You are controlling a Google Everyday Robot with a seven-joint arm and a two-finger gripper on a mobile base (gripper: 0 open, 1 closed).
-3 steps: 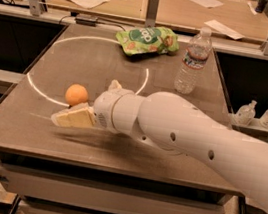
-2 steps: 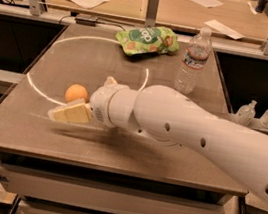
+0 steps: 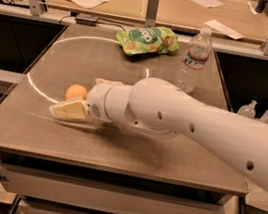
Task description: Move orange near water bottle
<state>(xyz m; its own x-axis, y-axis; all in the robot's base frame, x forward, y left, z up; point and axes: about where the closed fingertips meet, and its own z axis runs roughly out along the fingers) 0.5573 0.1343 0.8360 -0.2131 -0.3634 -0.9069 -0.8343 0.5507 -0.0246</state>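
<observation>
The orange [image 3: 76,92] lies on the brown table [image 3: 115,162] at the left. My gripper [image 3: 76,97] reaches in from the right and is open. Its near cream finger [image 3: 67,110] lies just in front of the orange and its far finger [image 3: 106,82] just behind it, so the orange sits between them near the tips. The water bottle [image 3: 194,59], clear with a white cap and red-and-white label, stands upright at the far right of the table, well away from the orange. My white arm [image 3: 197,124] crosses the table in front of it.
A green snack bag [image 3: 147,40] lies at the back middle of the table. A white arc is drawn on the tabletop [image 3: 36,83]. Two small pump bottles [image 3: 262,111] stand off the right side. A wooden desk with papers [image 3: 200,8] runs behind.
My gripper has slid a little left and farther onto the table, closing in around the orange. The orange and the bottle have not moved.
</observation>
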